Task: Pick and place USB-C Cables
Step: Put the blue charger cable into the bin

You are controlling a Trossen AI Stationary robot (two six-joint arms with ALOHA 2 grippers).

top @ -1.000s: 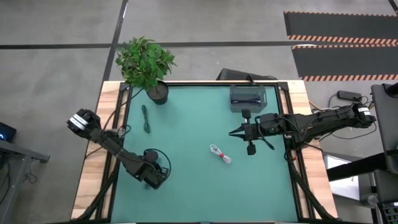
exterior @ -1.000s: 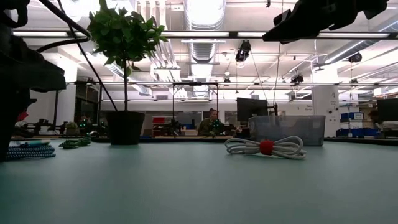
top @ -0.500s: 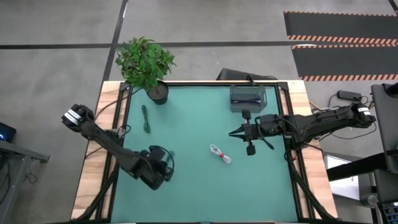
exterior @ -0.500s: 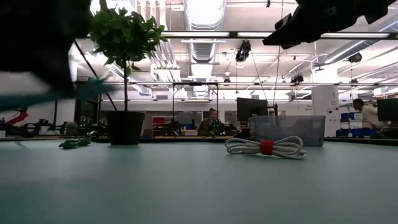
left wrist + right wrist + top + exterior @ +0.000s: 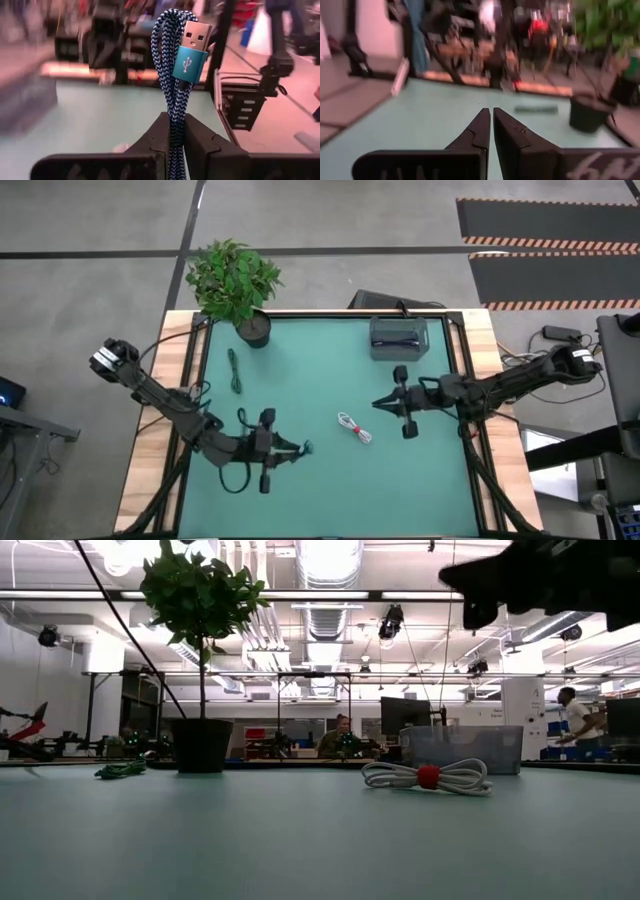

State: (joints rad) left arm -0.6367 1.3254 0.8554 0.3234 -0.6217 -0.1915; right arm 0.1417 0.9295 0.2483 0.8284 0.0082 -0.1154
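The light blue cable (image 5: pixel 174 65) is pinched between the fingers of the left tool (image 5: pixel 173 131), lifted over the near left part of the desk (image 5: pixel 330 490). The grip is narrow, on the folded braid, so I judge a slow, level carry toward the clear bin (image 5: pixel 398 337) at the far edge is best, letting go only once above its rim. The white cable (image 5: pixel 354 427) with its red tie lies mid-desk, and the green cable (image 5: pixel 234 369) rests near the potted plant (image 5: pixel 236 283). The right tool (image 5: pixel 491 122), its fingers pressed together and empty, hangs just beside the white cable.
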